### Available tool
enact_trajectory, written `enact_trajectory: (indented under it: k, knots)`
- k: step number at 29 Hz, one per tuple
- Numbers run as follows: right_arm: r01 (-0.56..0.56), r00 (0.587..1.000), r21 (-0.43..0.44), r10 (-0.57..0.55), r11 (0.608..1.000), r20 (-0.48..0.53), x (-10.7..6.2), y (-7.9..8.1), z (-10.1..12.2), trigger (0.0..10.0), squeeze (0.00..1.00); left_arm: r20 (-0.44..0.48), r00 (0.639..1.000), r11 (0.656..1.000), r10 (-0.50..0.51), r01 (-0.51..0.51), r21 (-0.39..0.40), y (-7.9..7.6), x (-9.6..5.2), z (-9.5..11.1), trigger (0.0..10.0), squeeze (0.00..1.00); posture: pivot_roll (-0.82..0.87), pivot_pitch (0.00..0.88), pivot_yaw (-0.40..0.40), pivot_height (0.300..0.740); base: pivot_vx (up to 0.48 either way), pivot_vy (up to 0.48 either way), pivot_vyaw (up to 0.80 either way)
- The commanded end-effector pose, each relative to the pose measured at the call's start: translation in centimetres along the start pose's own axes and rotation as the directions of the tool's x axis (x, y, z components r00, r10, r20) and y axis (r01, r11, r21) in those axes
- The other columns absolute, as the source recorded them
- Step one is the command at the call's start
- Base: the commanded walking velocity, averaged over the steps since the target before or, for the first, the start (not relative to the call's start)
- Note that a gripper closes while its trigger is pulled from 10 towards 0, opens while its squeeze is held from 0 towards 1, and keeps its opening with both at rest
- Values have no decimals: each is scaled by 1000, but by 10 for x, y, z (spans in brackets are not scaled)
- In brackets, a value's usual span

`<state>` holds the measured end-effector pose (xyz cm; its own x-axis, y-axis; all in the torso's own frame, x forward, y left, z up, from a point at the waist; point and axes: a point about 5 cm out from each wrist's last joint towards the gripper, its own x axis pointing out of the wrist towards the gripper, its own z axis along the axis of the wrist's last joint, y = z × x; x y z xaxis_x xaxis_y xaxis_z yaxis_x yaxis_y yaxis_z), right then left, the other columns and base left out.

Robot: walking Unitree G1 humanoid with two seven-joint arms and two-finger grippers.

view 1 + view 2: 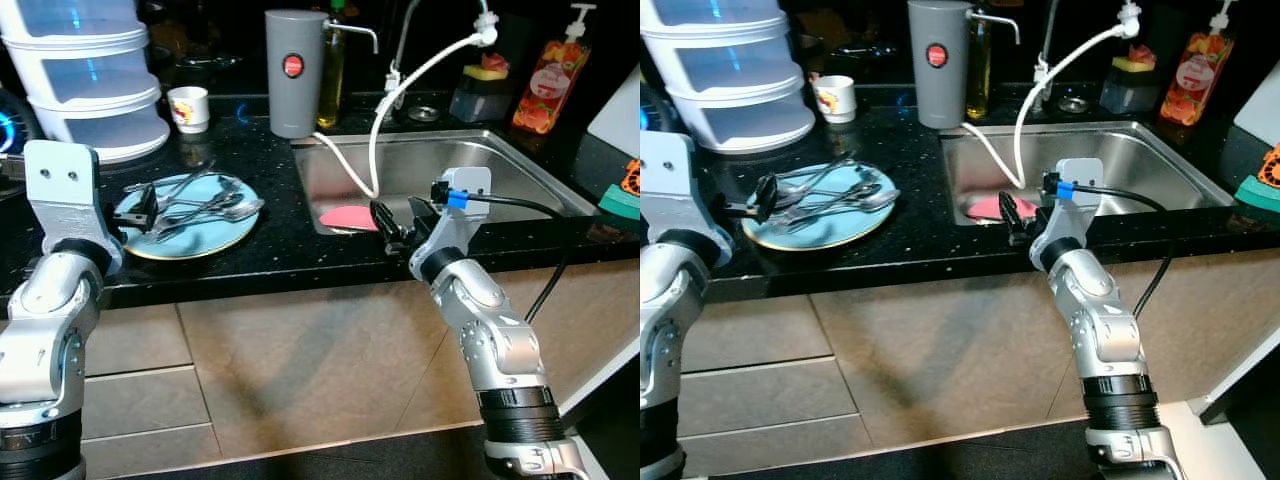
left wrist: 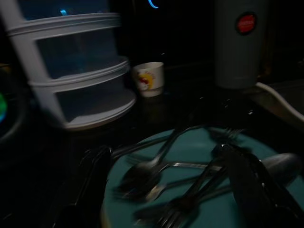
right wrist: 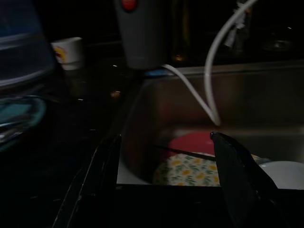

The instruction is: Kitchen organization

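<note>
Open and empty, the left pincer (image 1: 135, 212) hung over the cutlery (image 1: 200, 205); right pincer (image 1: 397, 222) gaped at the sink (image 1: 520, 165). Closing squarely on one handle seemed wisest.

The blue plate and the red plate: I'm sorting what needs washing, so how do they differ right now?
The blue plate lies on the black counter, left of the sink; the red plate lies down inside the sink. The blue plate carries a pile of spoons and forks; the red plate has a white hose hanging over it. The blue plate shows whole; the red plate is partly hidden by the sink wall. Both lie flat.
</note>
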<state>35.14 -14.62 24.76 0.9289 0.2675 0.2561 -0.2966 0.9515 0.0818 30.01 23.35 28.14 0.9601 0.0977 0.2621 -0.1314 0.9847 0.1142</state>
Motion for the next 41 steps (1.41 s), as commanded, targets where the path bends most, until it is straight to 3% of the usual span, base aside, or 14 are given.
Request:
enact_trajectory:
  k: [1,31,41]
  knots:
    - [-1,1000,-2,1,1000,-19,-1,0,-6,10000,0,-1,1000,1000,0,0,11,1,-1,-1,10000,0,22,92,-4,740,341,0,0]
    - [-18,1000,1,18,1000,-22,-1,4,-8,10000,0,30,999,999,-15,14,34,-4,-3,7,10000,0,25,77,-6,740,325,0,0]
    - [-15,1000,0,15,1000,-27,-1,2,-9,10000,0,28,999,1000,-26,25,10,-11,-5,9,10000,0,24,85,-7,740,0,0,0]
